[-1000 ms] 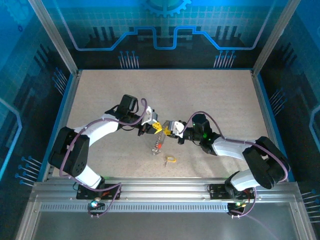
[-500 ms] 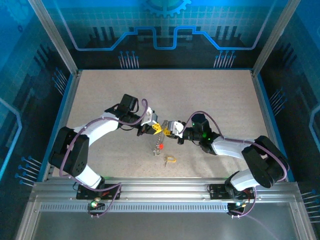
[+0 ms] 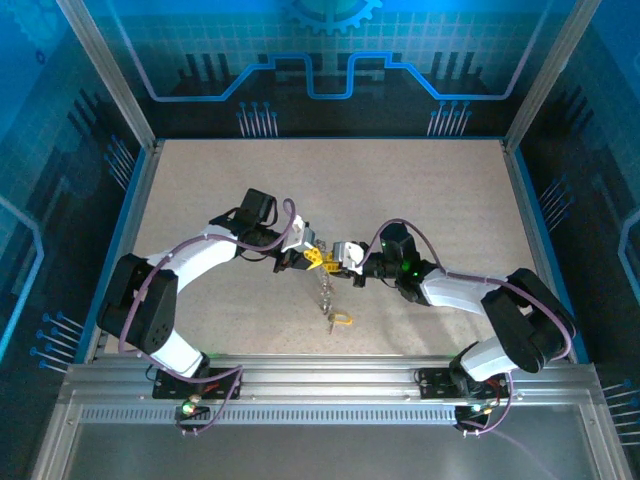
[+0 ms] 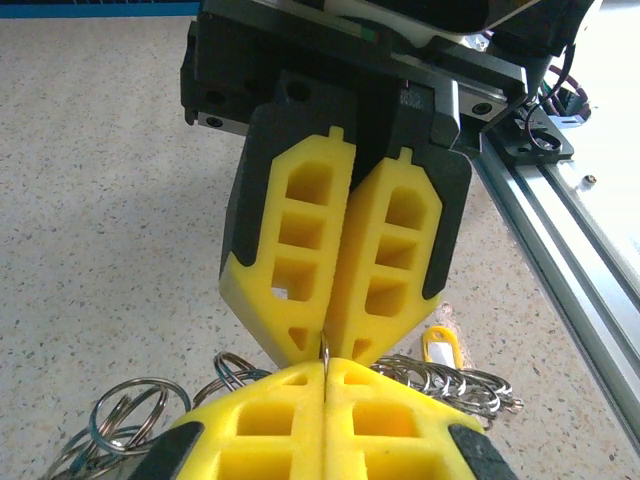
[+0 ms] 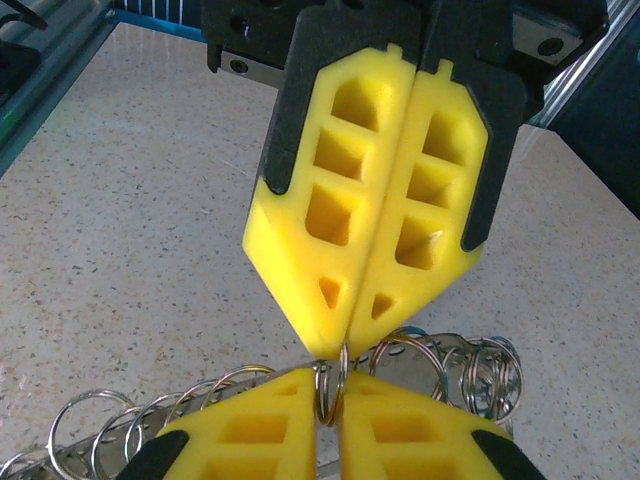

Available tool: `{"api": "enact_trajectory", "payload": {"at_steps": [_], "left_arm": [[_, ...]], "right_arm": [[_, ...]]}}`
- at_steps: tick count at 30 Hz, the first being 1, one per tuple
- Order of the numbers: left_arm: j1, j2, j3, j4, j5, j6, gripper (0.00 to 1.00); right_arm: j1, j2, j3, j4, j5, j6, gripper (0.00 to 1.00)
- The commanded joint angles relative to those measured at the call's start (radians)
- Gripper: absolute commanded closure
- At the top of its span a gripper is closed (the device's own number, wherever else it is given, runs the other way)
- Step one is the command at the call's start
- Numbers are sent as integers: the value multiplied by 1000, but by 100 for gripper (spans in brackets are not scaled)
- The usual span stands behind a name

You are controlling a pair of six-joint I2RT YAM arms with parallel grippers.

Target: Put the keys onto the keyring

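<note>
My left gripper (image 3: 311,256) and right gripper (image 3: 336,258) meet tip to tip above the table's middle. Between them is the keyring (image 4: 326,343), a thin silver ring. The left gripper (image 4: 327,368) is shut on its edge. In the right wrist view the right gripper (image 5: 331,392) has its pads slightly apart, with the keyring (image 5: 330,385) filling the gap, and the left gripper (image 5: 345,346) pinches it from above. A chain of silver rings (image 3: 325,287) hangs below. One of the keys, with a yellow head (image 3: 341,320), lies on the table in front, also visible as the yellow-headed key (image 4: 438,346).
More linked rings (image 5: 468,375) trail under the grippers onto the speckled tabletop (image 3: 430,190). An aluminium rail (image 3: 320,380) runs along the near edge. Blue walls enclose the table, with free room at the back and both sides.
The hanging chain of rings has shifted a little to the right. The red bit seen on it earlier no longer shows. The right gripper's pads have eased slightly apart.
</note>
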Motion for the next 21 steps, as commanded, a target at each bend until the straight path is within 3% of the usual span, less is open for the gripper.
{"api": "enact_trajectory", "payload": {"at_steps": [1,7,11,14,16,21], "left_arm": [[-2,-24,-8,2,42,16,100],[-1,-28,-10,2,36,19,100],[-1,-33,-7,-6,30,26,100],[-1,-37,-5,-19,23,32,100],[-1,-40,-3,-40,18,35,85],[4,-71,-18,-131,-9,83,83]], "right_arm": [[9,22,31,-34,-4,-17,86],[9,29,50,-79,-12,-37,86],[9,32,55,-97,-13,-52,98],[7,37,55,-101,-18,-55,100],[7,39,57,-102,-25,-54,100],[6,36,61,-98,-38,-48,100]]}}
